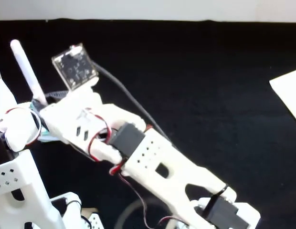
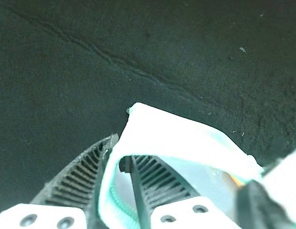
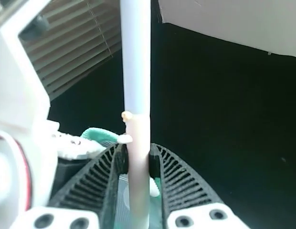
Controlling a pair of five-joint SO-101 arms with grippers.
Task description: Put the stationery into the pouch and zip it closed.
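Left pincer point(image 2: 118, 150) clenched on pouch point(image 2: 186, 143) rim, lifting mouth open; teal zipper point(image 2: 114, 210) undone. Right pincer point(image 3: 137, 149) clamped around white pen point(image 3: 136, 71), pen upright just above pouch, lower end hidden, so could not tell whether tip was inside. Pouch contents mostly hidden; orange speck point(image 2: 231, 179) at mouth, unidentifiable. Judged: pen going in, not released; zipping left. Black worktop point(image 2: 67, 71) under pouch; white sheet point(image 1: 289, 90) well apart from pouch

A creased black cloth point(image 1: 210, 71) covers the table, with slatted blinds point(image 3: 79, 50) behind.
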